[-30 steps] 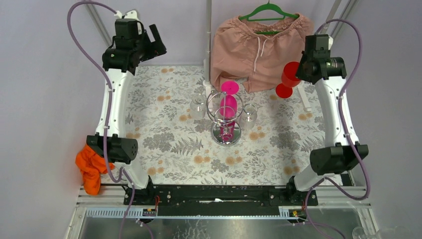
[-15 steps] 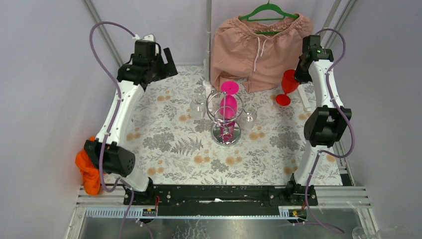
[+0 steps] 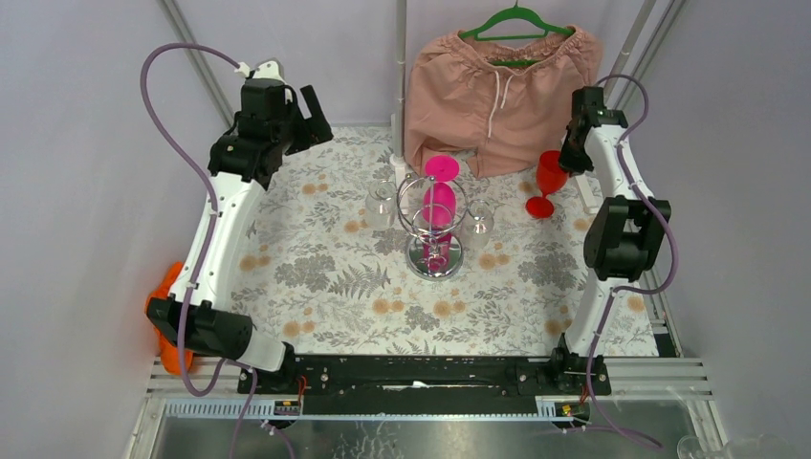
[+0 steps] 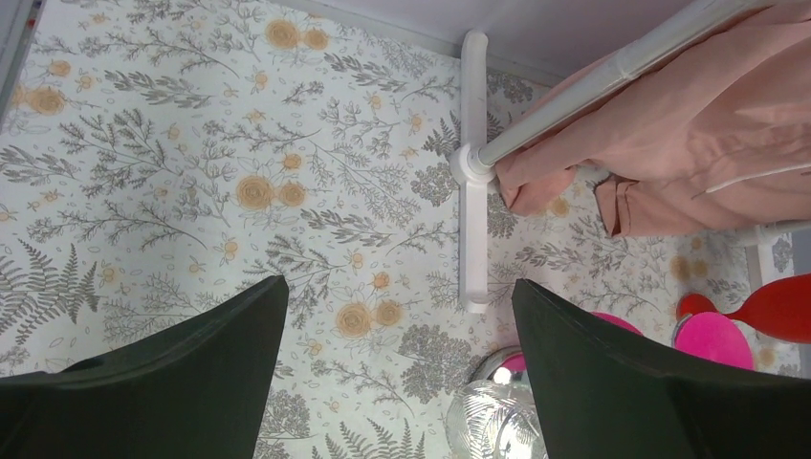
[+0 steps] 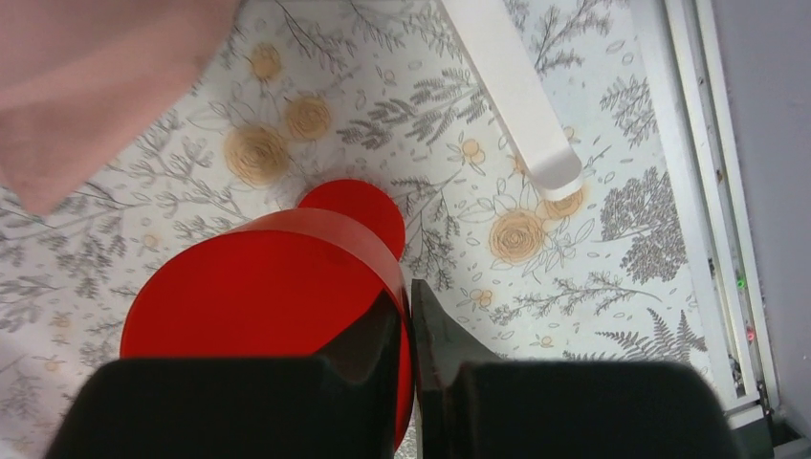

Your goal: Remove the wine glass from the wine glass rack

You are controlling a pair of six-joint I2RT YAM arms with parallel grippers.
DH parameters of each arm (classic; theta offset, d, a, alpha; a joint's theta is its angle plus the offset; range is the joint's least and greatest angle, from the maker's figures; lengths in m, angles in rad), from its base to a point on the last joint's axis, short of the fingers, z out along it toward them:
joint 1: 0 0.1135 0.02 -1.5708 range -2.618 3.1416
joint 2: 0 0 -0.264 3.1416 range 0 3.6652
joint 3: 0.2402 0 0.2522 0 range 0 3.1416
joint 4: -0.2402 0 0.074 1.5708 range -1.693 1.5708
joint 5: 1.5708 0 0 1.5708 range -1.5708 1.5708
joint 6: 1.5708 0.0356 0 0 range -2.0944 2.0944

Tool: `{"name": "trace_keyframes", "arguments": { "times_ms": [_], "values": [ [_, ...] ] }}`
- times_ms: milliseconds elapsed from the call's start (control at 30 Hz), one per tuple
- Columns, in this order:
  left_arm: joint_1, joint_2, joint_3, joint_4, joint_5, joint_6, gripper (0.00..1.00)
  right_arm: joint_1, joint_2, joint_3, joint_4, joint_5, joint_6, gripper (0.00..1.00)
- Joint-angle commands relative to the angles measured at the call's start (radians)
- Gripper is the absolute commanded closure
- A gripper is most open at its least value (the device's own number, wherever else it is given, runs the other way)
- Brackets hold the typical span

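My table wears a pale cloth printed with grey ferns and orange flowers, and plain lilac-grey walls close it in on the left, back and right under soft, even light. At the back a white pole rises from a white crossbar foot, with pink drawstring shorts on a green hanger just to its right. An orange cloth lies bunched at the left edge.

The right tool has carried the red wine glass down, its foot seemingly reaching the table.
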Motion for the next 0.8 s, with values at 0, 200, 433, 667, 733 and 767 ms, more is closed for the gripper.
{"name": "trace_keyframes", "arguments": {
  "times_ms": [0,200,433,667,733,767],
  "values": [
    [-0.005,-0.01,-0.023,0.055,0.01,-0.009,0.05,-0.001,-0.101,-0.109,0.092,0.023,-0.002,1.0],
    [-0.008,-0.046,-0.052,0.086,0.031,-0.009,0.05,-0.001,-0.172,-0.254,0.177,0.028,0.012,1.0],
    [-0.012,-0.053,-0.07,0.088,0.036,-0.016,0.05,-0.001,-0.201,-0.293,0.178,-0.01,0.024,1.0],
    [-0.043,-0.075,-0.124,0.117,0.054,-0.032,0.05,-0.001,-0.254,-0.352,0.186,-0.046,0.051,0.82],
    [-0.054,-0.072,-0.125,0.118,0.051,-0.03,0.05,0.0,-0.277,-0.361,0.199,-0.057,0.055,0.71],
    [-0.059,-0.07,-0.125,0.118,0.048,-0.027,0.05,0.0,-0.286,-0.359,0.199,-0.06,0.057,0.67]
  ]
}}
